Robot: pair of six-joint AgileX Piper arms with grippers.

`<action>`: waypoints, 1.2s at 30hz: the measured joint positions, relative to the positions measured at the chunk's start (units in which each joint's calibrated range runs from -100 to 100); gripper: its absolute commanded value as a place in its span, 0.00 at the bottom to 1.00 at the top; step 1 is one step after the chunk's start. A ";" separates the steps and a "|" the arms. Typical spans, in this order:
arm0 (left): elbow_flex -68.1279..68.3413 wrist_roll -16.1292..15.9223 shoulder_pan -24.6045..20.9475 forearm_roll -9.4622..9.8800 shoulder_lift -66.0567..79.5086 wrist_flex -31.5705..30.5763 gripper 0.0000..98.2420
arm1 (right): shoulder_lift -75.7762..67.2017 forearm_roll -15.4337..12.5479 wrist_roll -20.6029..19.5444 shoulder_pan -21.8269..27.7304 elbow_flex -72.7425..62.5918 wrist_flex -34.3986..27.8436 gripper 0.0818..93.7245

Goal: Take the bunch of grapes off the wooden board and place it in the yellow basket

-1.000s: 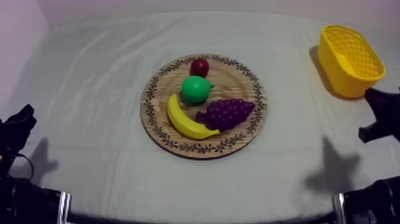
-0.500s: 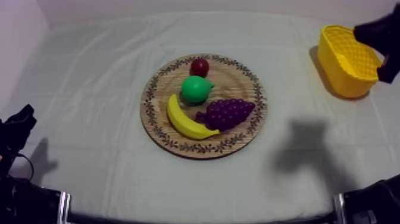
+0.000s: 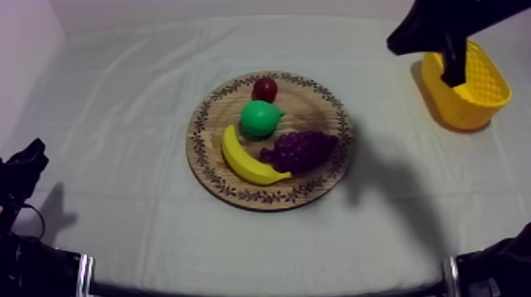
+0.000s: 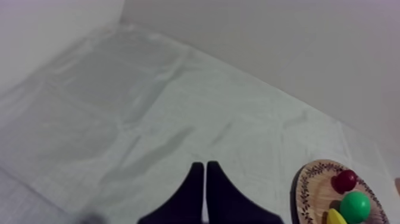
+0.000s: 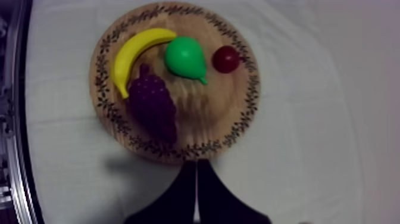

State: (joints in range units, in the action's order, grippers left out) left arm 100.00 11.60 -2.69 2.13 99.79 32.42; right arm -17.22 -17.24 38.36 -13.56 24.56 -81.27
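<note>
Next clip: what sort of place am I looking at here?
Most likely a staged tabletop test bench, not a home: a table under a plain grey-white cloth, a toy banana and bunch of grapes on a wooden board, and a yellow basket set aside.

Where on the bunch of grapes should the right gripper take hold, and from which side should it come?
Across the middle of the bunch of grapes, coming straight down from above. It lies flat on the wooden board, its wide end against the banana, but bare board beside both long sides leaves room to close. The right gripper, now shut, must open first.
</note>
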 measured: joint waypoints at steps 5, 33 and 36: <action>0.00 0.00 0.00 0.00 0.00 0.00 0.00 | 5.55 0.51 0.85 -1.80 -0.39 0.19 0.28; 0.00 0.00 0.00 0.00 0.00 0.00 0.00 | 27.33 1.83 1.66 -10.37 -1.62 9.59 0.79; 0.00 0.00 0.00 0.00 0.00 0.00 0.00 | 30.59 1.57 1.92 -10.69 -2.82 10.94 0.79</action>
State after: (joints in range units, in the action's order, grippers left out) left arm 100.00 11.60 -2.69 2.13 99.79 32.42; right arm 13.37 -15.67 40.28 -24.25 21.74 -70.33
